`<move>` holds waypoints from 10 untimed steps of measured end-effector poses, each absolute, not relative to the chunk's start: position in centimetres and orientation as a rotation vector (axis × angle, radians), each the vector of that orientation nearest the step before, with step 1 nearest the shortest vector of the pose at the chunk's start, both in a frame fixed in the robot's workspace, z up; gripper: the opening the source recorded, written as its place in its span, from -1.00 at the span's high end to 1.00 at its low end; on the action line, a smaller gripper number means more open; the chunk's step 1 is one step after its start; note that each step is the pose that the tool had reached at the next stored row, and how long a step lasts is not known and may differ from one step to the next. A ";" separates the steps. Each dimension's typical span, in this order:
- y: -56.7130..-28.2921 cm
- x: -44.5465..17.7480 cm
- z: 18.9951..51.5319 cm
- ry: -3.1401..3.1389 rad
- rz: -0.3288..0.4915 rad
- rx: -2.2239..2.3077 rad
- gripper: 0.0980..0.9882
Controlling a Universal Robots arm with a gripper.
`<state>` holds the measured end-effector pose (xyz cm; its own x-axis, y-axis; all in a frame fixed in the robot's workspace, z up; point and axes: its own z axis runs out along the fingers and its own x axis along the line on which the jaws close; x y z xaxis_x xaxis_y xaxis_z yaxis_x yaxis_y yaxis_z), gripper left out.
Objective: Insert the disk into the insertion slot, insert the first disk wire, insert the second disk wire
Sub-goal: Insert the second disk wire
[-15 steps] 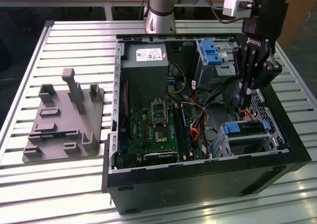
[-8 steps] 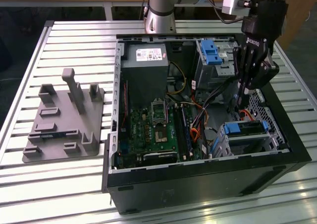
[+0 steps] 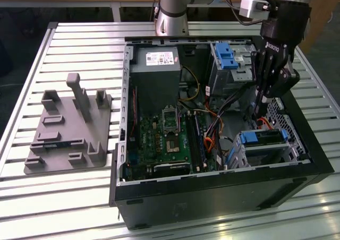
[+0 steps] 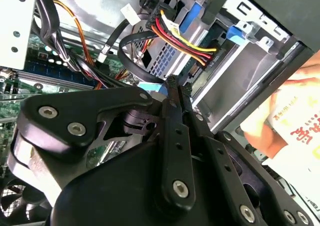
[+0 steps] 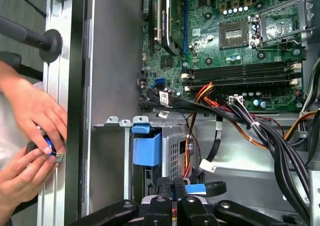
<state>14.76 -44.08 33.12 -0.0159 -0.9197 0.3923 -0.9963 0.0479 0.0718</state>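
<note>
The disk (image 3: 264, 137), silver in a bright blue carrier (image 5: 146, 148), lies inside the insertion slot (image 3: 268, 154), a perforated silver cage at the case's near corner on the exterior view's right. My gripper (image 3: 258, 110) hangs just above the cage's inner end. Its fingers (image 4: 175, 101) are pressed together on a black wire with a light blue plug (image 5: 196, 188), also seen beside the fingertips (image 4: 150, 88). A second wire of red, yellow and black leads (image 4: 185, 43) hangs loose near the cage, ending in a black plug (image 4: 149, 1).
A person's hands (image 5: 30, 136) work at the outer case wall beside the cage. A drive bay with a blue latch (image 3: 226, 57) stands behind the gripper. The motherboard (image 3: 164, 139) and cable bundles (image 5: 280, 141) lie alongside. A grey fixture (image 3: 69, 134) rests on the table.
</note>
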 end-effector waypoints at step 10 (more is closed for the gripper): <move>-45.2 15.2 33.1 -2.013 0.304 1.945 0.89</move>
